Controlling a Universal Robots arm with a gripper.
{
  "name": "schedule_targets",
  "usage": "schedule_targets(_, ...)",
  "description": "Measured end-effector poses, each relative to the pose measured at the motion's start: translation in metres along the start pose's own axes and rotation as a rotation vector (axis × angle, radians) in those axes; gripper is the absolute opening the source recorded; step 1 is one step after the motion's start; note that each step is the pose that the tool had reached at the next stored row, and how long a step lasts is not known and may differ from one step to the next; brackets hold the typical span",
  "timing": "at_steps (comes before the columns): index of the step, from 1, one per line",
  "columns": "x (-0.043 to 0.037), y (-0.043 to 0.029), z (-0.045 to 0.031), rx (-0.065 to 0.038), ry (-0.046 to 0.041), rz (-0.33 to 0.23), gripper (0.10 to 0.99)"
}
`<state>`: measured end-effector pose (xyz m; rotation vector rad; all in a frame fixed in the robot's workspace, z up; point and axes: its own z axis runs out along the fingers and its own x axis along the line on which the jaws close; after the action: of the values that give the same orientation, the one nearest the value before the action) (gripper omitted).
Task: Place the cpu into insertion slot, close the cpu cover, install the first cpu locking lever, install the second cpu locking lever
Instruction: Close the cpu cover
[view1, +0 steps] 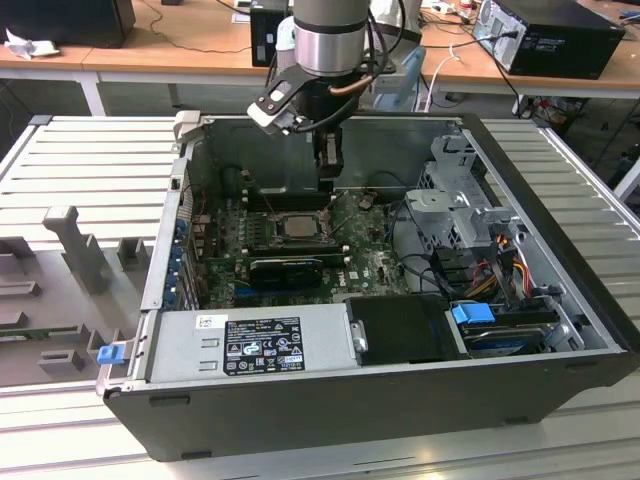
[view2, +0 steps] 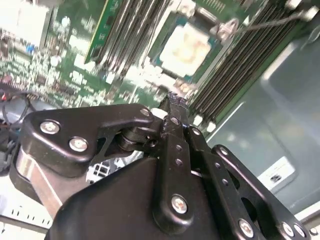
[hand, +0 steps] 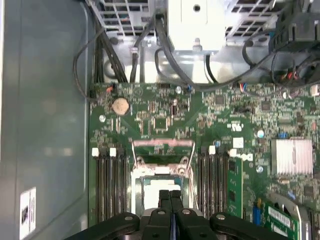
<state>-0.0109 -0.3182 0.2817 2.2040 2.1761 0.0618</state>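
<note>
Hovering above the cpu (hand: 155, 185), the gripper (hand: 170, 193) is pinched closed, empty.
The cpu cover (hand: 162, 143) looks thin, stiff, light: best nudged at its free edge.

Exterior view: even, bright room light from above; the computer case (view1: 400, 400) interior is shaded beneath its walls. Second wrist view: glare washes out the cpu (view2: 187, 46); the circuit board (view2: 65, 65) is blurred. First wrist view: dimmer, evenly lit.
</note>
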Motion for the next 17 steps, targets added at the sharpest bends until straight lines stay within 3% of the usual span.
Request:
schedule_targets(4, 0.0003, 0.029, 0.0017, 0.007, -0.0002, 0.0, 0.106)
schedule_targets(8, 0.0006, 0.0469, 0.0028, 0.012, -0.0002, 0.0, 0.106)
schedule_targets(13, 0.0009, 0.0673, 0.0043, 0.014, -0.0001, 0.0, 0.106)
schedule_targets(17, 0.0009, 0.0707, 0.0088, 0.014, -0.0003, -0.002, 0.106)
